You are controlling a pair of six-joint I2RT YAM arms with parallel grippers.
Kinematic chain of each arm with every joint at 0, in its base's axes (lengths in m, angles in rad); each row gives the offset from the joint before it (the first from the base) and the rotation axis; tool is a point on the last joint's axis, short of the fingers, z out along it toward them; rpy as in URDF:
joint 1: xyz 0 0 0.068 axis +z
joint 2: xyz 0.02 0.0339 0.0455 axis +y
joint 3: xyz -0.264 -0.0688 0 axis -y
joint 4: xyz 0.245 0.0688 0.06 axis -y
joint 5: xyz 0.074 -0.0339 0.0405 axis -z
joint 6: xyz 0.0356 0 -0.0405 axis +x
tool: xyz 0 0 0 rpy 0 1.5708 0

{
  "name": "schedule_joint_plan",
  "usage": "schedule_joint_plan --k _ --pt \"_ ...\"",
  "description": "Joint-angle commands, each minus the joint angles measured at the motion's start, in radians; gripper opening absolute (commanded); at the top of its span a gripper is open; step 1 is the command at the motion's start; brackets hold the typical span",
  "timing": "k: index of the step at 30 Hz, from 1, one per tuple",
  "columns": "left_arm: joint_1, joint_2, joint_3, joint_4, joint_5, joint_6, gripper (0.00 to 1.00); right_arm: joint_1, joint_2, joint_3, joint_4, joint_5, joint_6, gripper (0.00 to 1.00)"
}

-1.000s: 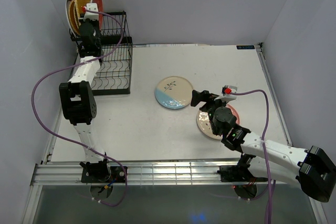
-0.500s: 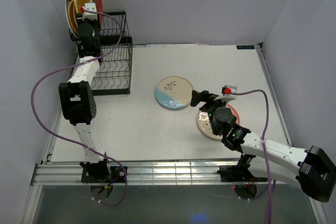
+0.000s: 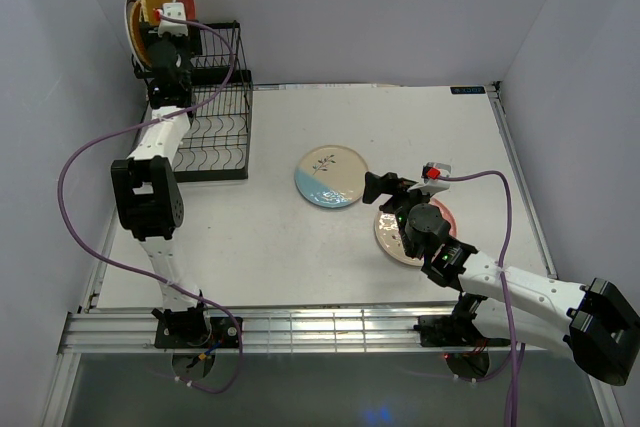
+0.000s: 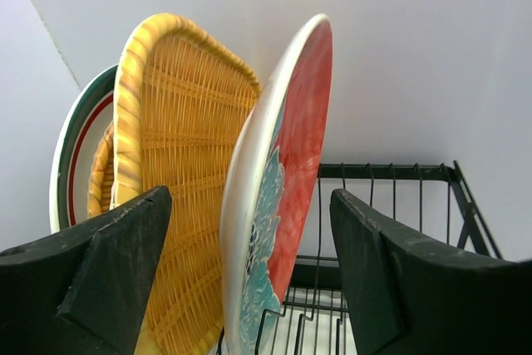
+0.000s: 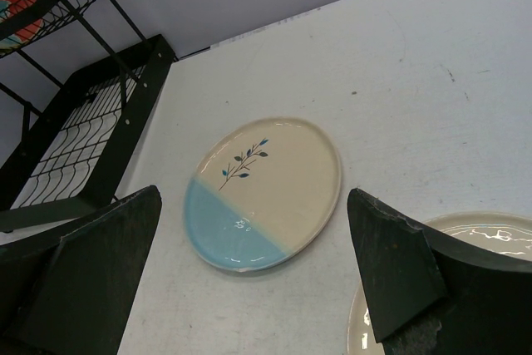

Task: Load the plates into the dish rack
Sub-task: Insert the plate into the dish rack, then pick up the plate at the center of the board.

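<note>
Left fingers (image 4: 108, 272) gape around the floral plate (image 4: 291, 164), propped upright by the rack (image 4: 391, 170); right fingers (image 5: 399, 280) open, aimed at the blue plate (image 5: 266, 193).

We see the whole table (image 3: 290, 247) from high above its near edge, looking down and toward the far edge. Our left wrist view sits very close to the red-teal floral plate (image 4: 291, 155) standing in the dish rack (image 4: 391, 170), facing the back wall (image 4: 416, 56). Our right wrist view looks low across the table toward its far left corner, near the cream-blue plate (image 5: 266, 189). Both wrist views share the rack and their plate with the overhead view.
</note>
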Motion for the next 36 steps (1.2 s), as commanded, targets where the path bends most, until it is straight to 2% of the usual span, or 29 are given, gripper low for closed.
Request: schedule_joint_plan --k 1,12,18,24,28,32,36 --pt "0.017 -0.102 0.035 -0.010 -0.014 -0.007 0.88 0.001 -0.008 0.025 0.038 0.009 -0.012 0.98" --pt "0.017 -0.180 0.026 -0.044 -0.014 -0.034 0.92 0.001 0.006 0.035 0.034 0.002 -0.020 0.98" --pt "0.017 -0.285 -0.028 -0.048 0.029 -0.085 0.92 0.000 0.016 0.042 0.034 0.000 -0.029 0.98" --pt "0.014 -0.393 -0.037 -0.128 0.036 -0.134 0.92 0.001 0.046 0.066 0.027 -0.014 -0.045 0.98" --pt "0.012 -0.521 -0.125 -0.140 0.036 -0.160 0.91 0.000 0.059 0.080 0.018 -0.038 -0.086 0.98" --pt "0.006 -0.671 -0.316 -0.160 0.107 -0.217 0.91 -0.003 0.088 0.101 0.015 -0.101 -0.162 0.98" --pt "0.006 -0.798 -0.503 -0.180 0.184 -0.342 0.91 -0.005 0.134 0.158 -0.054 -0.145 -0.212 0.98"
